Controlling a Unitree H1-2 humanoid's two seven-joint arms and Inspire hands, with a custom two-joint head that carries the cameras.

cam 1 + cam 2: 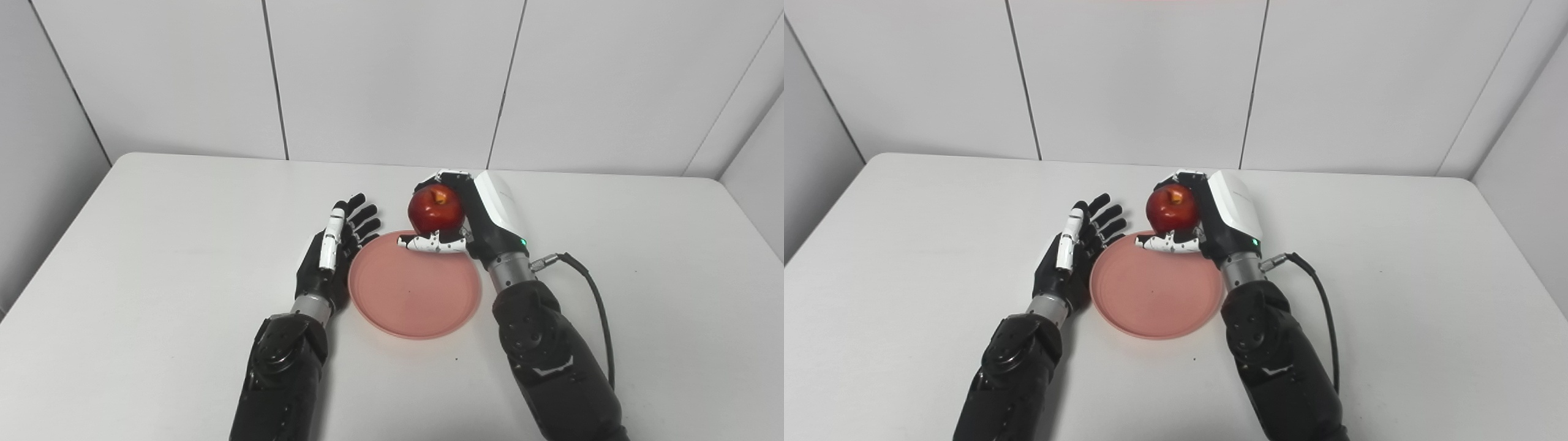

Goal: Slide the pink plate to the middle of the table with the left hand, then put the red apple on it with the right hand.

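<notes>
Half done, approx: your pink plate sits mid-table, w/ the red apple over its far rim, not yet set down, grasped in the right hand. Left hand rests released beside the plate's left edge.

Black arms; black fingers, white thumbs; right hand white-backed, green light, black cable.

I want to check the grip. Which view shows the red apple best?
The left eye view, slightly: the red apple looks larger there, stem hollow up, held in the right hand. The right eye view shows the same apple, a bit smaller.
</notes>
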